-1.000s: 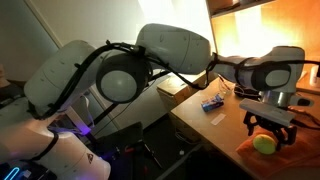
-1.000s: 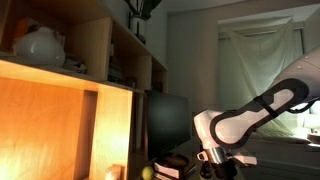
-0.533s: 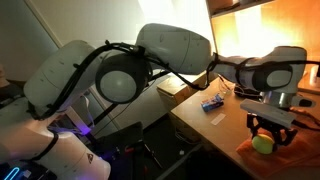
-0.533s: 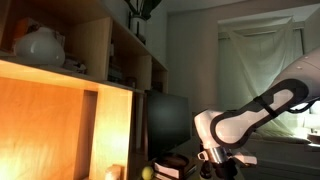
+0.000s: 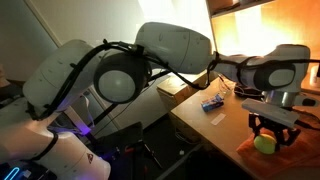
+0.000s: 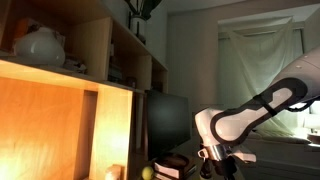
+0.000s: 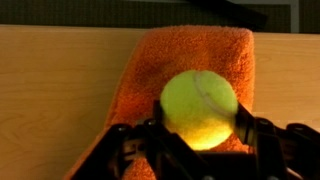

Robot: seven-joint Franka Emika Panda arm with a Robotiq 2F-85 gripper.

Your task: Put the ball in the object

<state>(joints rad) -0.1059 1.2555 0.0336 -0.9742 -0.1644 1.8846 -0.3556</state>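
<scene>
Over at the far end of the wooden desk (image 5: 200,122), the gripper (image 5: 272,136) hangs above an orange terry cloth (image 5: 246,146); the yellow-green ball (image 5: 264,143) sits between its jaws, pinched from both sides as far as I can tell; wrist view agrees, ball (image 7: 198,108) wedged between the dark fingers (image 7: 256,132) of the gripper (image 7: 198,138), cloth (image 7: 190,50) beneath and beyond it.

Step in hand, my read: ball grasped, placement not yet done; whether it touches the cloth or hovers just off it I cannot tell. No cup or bin shows nearby, so I cannot tell which thing is the "object"; next move calls for lifting the ball clear of the cloth.

Materials: ball round, fuzzy felt, pale curved seam; cloth soft, looped, nubbly, roughly rectangular, slightly rumpled; desk smooth, light wood grain; fingers hard, black, angular.
</scene>
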